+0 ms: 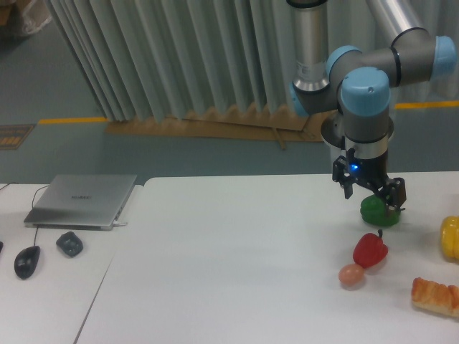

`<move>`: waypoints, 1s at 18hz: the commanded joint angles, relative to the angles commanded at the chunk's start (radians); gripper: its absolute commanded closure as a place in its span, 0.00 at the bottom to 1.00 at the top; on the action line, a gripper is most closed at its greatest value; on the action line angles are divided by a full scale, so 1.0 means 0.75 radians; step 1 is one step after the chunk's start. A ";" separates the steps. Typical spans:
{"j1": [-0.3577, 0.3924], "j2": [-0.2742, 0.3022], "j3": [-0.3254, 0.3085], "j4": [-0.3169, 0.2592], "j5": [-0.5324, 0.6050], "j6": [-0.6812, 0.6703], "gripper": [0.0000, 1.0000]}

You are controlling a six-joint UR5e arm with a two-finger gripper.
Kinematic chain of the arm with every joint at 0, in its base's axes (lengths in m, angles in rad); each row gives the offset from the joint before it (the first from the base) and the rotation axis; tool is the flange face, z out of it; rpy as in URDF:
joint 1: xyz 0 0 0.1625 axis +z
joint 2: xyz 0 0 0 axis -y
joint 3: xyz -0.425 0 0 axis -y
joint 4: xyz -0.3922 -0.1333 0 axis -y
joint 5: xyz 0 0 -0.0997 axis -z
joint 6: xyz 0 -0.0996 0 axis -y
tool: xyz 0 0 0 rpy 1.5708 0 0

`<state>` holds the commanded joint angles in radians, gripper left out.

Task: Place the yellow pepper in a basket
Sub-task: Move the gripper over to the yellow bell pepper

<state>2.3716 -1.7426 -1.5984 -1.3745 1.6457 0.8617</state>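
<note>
The end effector (371, 192), fingers spread wide, hangs over the green pepper (377, 212), well apart from the yellow pepper (450, 237).

Green pepper (376, 211), red pepper (370, 249), laptop (82, 201), mouse (26, 261)
</note>
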 joint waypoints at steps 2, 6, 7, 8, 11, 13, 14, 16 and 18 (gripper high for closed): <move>-0.002 -0.035 0.035 -0.008 0.112 0.486 0.00; 0.006 -0.112 0.096 0.012 0.152 0.755 0.00; 0.012 -0.110 0.090 0.014 0.178 0.755 0.00; 0.043 -0.104 0.084 0.012 0.223 0.757 0.00; 0.157 -0.088 0.055 -0.014 0.225 0.718 0.00; 0.255 -0.051 0.033 -0.075 0.199 0.799 0.00; 0.272 -0.051 0.039 -0.090 0.199 0.914 0.00; 0.274 -0.035 0.033 -0.092 0.178 0.831 0.00; 0.300 -0.035 0.033 -0.068 -0.029 0.408 0.00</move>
<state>2.5969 -1.7687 -1.5739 -1.4252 1.6243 1.1681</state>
